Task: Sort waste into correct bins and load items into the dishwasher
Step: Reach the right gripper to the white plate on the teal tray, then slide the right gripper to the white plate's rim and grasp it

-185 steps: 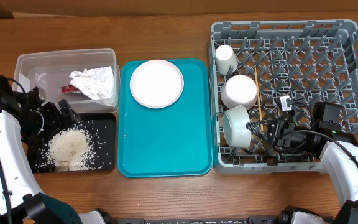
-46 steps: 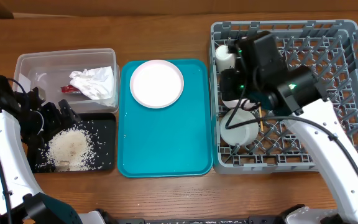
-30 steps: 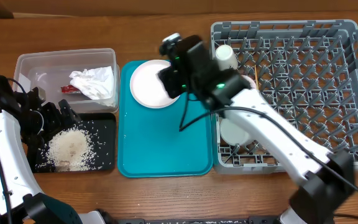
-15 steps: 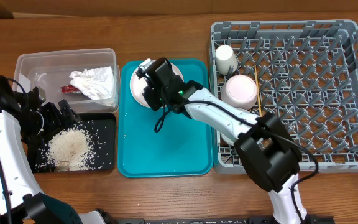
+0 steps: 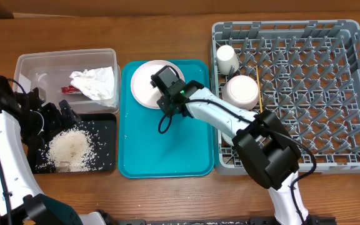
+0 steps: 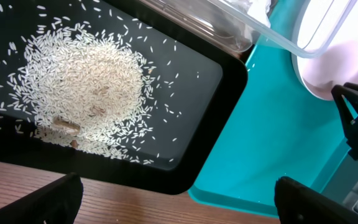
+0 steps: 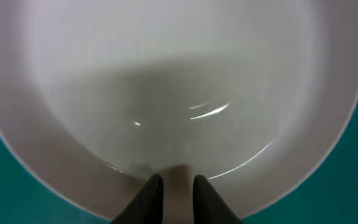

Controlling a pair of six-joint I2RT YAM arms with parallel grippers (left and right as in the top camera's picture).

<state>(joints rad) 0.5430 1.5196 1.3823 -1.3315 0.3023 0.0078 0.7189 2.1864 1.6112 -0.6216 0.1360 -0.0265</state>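
The pale plate (image 5: 144, 84) lies at the back of the teal tray (image 5: 167, 150) and fills the right wrist view (image 7: 179, 81). My right gripper (image 5: 162, 86) (image 7: 178, 183) is over its near rim with fingers almost together, both above the plate and holding nothing. My left gripper (image 5: 64, 112) (image 6: 179, 190) is open and empty, over the black tray (image 5: 105, 164) of rice (image 5: 70, 149). The napkin (image 5: 94, 81) and red wrapper (image 5: 69, 89) lie in the clear tub (image 5: 27, 65). The grey rack (image 5: 305, 37) holds the cup (image 5: 226, 58), a bowl (image 5: 240, 92) and chopsticks (image 5: 258, 94).
A second bowl (image 5: 230, 134) at the rack's front left is partly hidden under my right arm. The left wrist view shows the black tray (image 6: 229, 87), the teal tray (image 6: 272, 143) and the plate's edge (image 6: 328, 50). Bare wood runs along the table's front edge.
My right arm has swung left out of the rack and come down over the plate on the teal tray. The left arm has not moved.
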